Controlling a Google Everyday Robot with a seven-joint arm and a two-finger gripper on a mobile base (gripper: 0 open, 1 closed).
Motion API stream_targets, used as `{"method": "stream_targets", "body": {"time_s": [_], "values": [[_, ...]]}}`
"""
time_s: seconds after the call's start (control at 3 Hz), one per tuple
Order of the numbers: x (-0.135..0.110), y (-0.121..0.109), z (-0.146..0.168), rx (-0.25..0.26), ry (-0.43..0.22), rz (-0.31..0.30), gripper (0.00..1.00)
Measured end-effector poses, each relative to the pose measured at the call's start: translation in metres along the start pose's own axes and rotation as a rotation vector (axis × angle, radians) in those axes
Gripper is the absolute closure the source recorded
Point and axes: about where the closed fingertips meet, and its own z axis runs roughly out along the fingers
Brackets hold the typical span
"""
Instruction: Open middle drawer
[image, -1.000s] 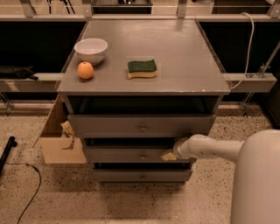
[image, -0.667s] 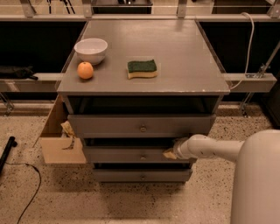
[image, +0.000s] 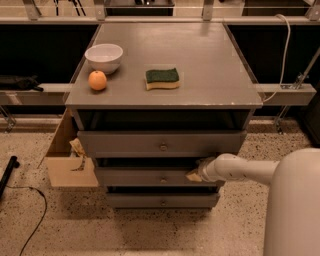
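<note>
The grey cabinet has three drawers. The middle drawer (image: 145, 177) has a flat grey front with a small round metal knob (image: 163, 179) and stands a little out from the cabinet, with a dark gap above it. My gripper (image: 194, 174) is at the right end of that front, near its upper edge, on my white arm (image: 240, 170) that reaches in from the right. The gripper is to the right of the knob and not on it.
The top drawer (image: 162, 143) and bottom drawer (image: 162, 201) bracket the middle one. On the cabinet top (image: 210, 65) sit a white bowl (image: 104, 56), an orange (image: 97, 80) and a green-and-yellow sponge (image: 162, 78). An open cardboard box (image: 67, 157) stands on the floor at left.
</note>
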Motion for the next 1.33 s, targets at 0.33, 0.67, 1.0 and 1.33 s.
{"method": "stream_targets", "body": {"time_s": [0.33,0.67,1.0,1.33], "values": [[0.000,0.001,0.000,-0.001,0.002,0.001,1.00],[0.000,0.001,0.000,-0.001,0.002,0.001,1.00],[0.010,0.002,-0.017,-0.011,0.052,0.017,1.00],[0.013,0.004,-0.025,-0.011,0.059,0.023,1.00]]}}
